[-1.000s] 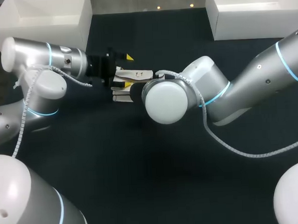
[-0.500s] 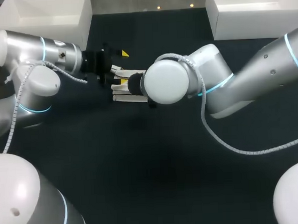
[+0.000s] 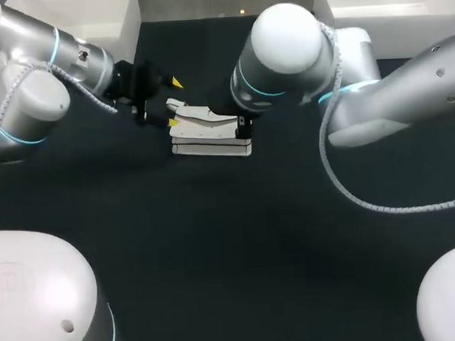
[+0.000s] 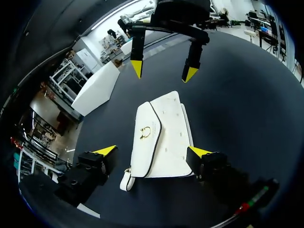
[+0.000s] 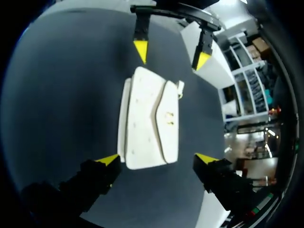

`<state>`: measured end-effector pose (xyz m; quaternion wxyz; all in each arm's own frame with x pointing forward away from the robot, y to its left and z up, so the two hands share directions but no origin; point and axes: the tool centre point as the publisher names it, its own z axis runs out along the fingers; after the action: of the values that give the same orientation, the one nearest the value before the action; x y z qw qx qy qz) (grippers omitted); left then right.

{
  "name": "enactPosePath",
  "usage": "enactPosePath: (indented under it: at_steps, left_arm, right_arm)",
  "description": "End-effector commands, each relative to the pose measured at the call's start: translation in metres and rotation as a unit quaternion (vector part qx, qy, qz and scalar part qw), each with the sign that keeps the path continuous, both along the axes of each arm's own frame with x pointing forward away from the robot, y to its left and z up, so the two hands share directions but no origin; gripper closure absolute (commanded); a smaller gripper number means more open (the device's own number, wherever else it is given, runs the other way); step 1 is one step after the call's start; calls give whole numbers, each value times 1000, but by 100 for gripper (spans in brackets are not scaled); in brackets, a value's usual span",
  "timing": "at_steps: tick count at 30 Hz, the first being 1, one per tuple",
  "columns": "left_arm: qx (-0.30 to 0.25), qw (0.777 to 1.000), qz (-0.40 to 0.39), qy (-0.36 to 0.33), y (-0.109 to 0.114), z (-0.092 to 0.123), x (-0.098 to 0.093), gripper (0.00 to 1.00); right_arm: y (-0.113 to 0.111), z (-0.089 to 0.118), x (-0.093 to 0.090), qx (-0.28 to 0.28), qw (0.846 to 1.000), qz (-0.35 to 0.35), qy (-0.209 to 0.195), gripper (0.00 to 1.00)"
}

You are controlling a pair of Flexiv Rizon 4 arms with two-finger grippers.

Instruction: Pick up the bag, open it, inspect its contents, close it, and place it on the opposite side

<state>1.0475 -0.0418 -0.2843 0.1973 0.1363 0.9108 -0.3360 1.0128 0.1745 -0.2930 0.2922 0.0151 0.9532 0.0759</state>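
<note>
- My left arm [image 3: 32,81] comes in from the left; the left gripper [image 3: 173,102] sits at the left end of the bag [image 3: 210,133]; its fingers are spread wide, with one yellow tip just beside the bag's edge and the other well clear, so it grips nothing.
- The bag lies flat on the dark table [image 3: 217,255], between my two grippers; it is white with dark piping; its flap is down, with a gold clasp [image 4: 145,131] on it; a small strap tab [image 4: 126,180] sticks out at the left gripper's end.
- The right gripper [image 5: 157,159] hangs over the bag's other end; its fingers are apart, one on either side, holding nothing.
</note>
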Motion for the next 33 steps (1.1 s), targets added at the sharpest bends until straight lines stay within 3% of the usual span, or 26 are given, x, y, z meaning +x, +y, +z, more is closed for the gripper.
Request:
enactPosePath:
  at_steps: [1, 6, 16, 33]
  left_arm:
    - [39, 997, -10, 66, 7, 13, -6, 0]
    - [58, 989, -9, 135, 12, 13, -10, 0]
    - [88, 976, -20, 200, 20, 7, -13, 0]
    - [88, 976, -20, 200, 20, 7, -13, 0]
  right_arm:
    - [-4, 9, 2, -3, 999, 4, 48, 0]
    - [-10, 13, 8, -3, 997, 0, 72, 0]
    - [-20, 22, 20, 23, 991, 0, 132, 0]
    - [-20, 22, 20, 23, 991, 0, 132, 0]
